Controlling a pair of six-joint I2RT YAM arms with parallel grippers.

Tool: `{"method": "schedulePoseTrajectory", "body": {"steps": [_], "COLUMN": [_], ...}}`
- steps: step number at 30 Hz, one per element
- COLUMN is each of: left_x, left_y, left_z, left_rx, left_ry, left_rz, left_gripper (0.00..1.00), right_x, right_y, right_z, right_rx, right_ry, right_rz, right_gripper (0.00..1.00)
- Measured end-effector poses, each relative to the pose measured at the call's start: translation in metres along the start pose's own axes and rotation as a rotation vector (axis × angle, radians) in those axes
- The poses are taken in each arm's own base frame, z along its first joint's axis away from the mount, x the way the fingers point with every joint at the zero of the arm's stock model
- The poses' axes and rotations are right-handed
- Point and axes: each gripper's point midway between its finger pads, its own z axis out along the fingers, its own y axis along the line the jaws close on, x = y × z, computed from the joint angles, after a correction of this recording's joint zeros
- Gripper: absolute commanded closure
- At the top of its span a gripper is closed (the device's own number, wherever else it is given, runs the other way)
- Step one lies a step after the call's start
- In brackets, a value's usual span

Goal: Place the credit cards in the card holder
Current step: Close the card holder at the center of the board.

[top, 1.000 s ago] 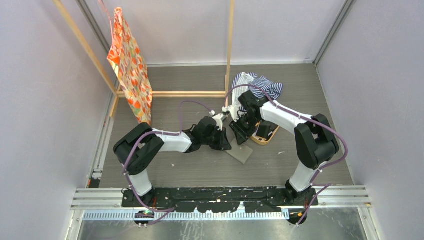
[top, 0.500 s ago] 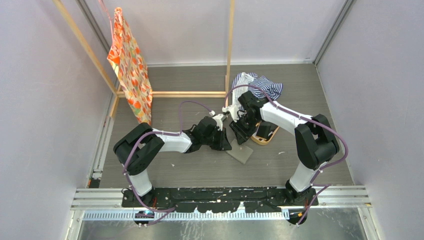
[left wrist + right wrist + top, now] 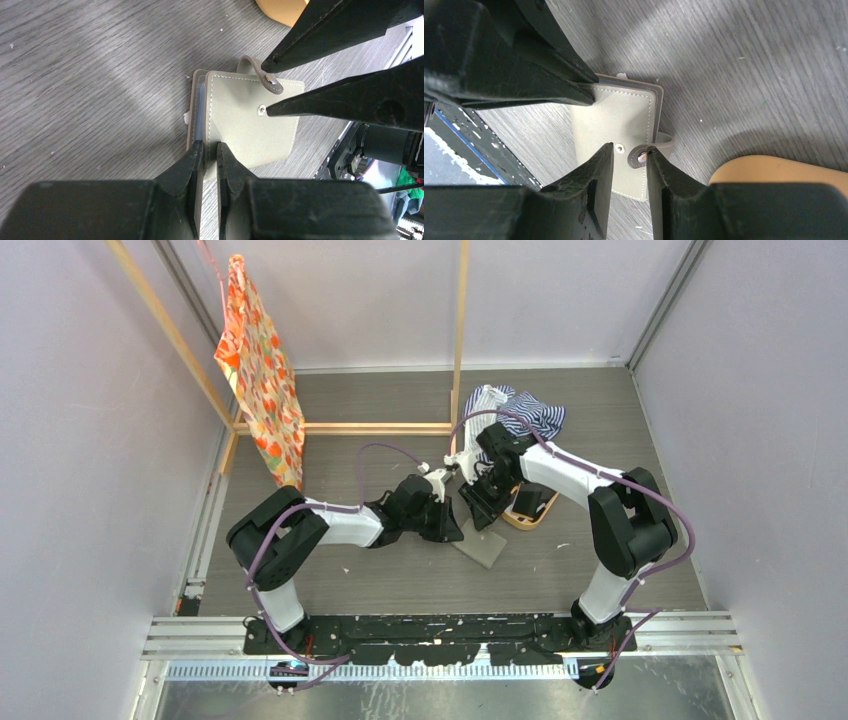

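The grey-taupe card holder (image 3: 250, 125) (image 3: 483, 545) lies folded on the table between both arms. My left gripper (image 3: 209, 146) is shut on the near edge of its top cover. A pale blue credit card's edge (image 3: 198, 107) shows between the layers on the left side. My right gripper (image 3: 630, 149) stands open over the adjacent edge. Its fingertips straddle the closing tab (image 3: 659, 145) and the metal snap (image 3: 619, 147), and the tab's end touches one finger. The tab is not snapped down. A dark flat thing (image 3: 530, 502), perhaps black cards, lies in the tray.
The oval orange-tan tray (image 3: 522, 523) sits just right of the card holder, close to my right gripper (image 3: 487, 512). A striped cloth (image 3: 525, 410) lies behind it. A wooden frame (image 3: 380, 427) with an orange patterned cloth (image 3: 260, 370) stands at the back left.
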Motion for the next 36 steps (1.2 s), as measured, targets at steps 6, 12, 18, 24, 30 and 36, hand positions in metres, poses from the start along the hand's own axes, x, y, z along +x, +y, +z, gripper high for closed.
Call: {"method": "schedulePoseTrajectory", "body": {"steps": [6, 12, 18, 24, 30, 36], "left_x": [0.001, 0.001, 0.001, 0.001, 0.001, 0.001], "left_y": [0.000, -0.001, -0.001, -0.001, -0.001, -0.001], "left_z": [0.000, 0.000, 0.000, 0.000, 0.000, 0.000], "left_rx": [0.010, 0.013, 0.016, 0.018, 0.019, 0.019], "left_ry": [-0.011, -0.013, -0.017, -0.019, -0.021, -0.021], "left_rz": [-0.004, -0.013, -0.019, -0.019, -0.019, -0.019], "left_gripper": [0.89, 0.89, 0.89, 0.89, 0.89, 0.89], "right_x": [0.009, 0.015, 0.016, 0.015, 0.016, 0.017], "right_y": [-0.007, -0.009, -0.006, -0.001, 0.002, 0.001], "right_z": [-0.004, -0.005, -0.004, -0.002, 0.002, 0.002], "right_rx": [-0.022, -0.029, -0.038, -0.045, -0.046, -0.038], "right_ry": [-0.001, 0.009, 0.011, 0.018, 0.034, 0.039], "right_rz": [0.058, 0.077, 0.074, 0.059, 0.046, 0.046], "right_gripper": [0.64, 0.64, 0.64, 0.64, 0.68, 0.74]}}
